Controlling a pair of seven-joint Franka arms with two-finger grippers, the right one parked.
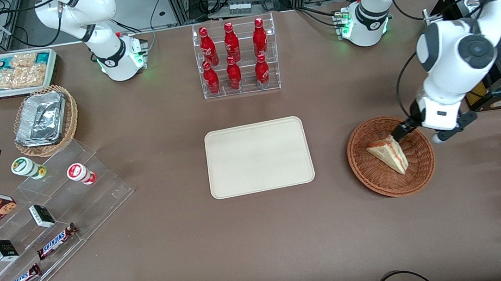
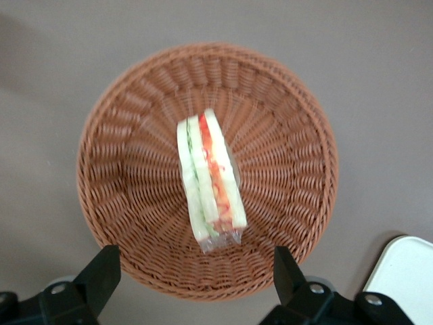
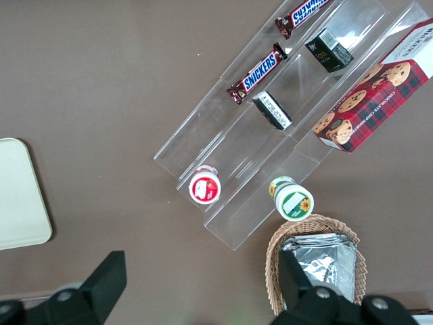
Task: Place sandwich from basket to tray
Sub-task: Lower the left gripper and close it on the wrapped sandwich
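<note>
With my gripper (image 2: 193,271) spread wide above the basket (image 1: 391,156), I'd drop straight down to straddle the sandwich (image 2: 208,176) lying inside it, closing across its bread faces gently.

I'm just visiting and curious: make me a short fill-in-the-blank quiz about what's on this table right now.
1. The sandwich lies in the round woven ____.
2. The cream tray has ____ on it.
3. The gripper hovers above the basket with its fingers ____.
4. The clear rack holds ____ red bottles.

Missing words: basket; nothing; open; six
</note>
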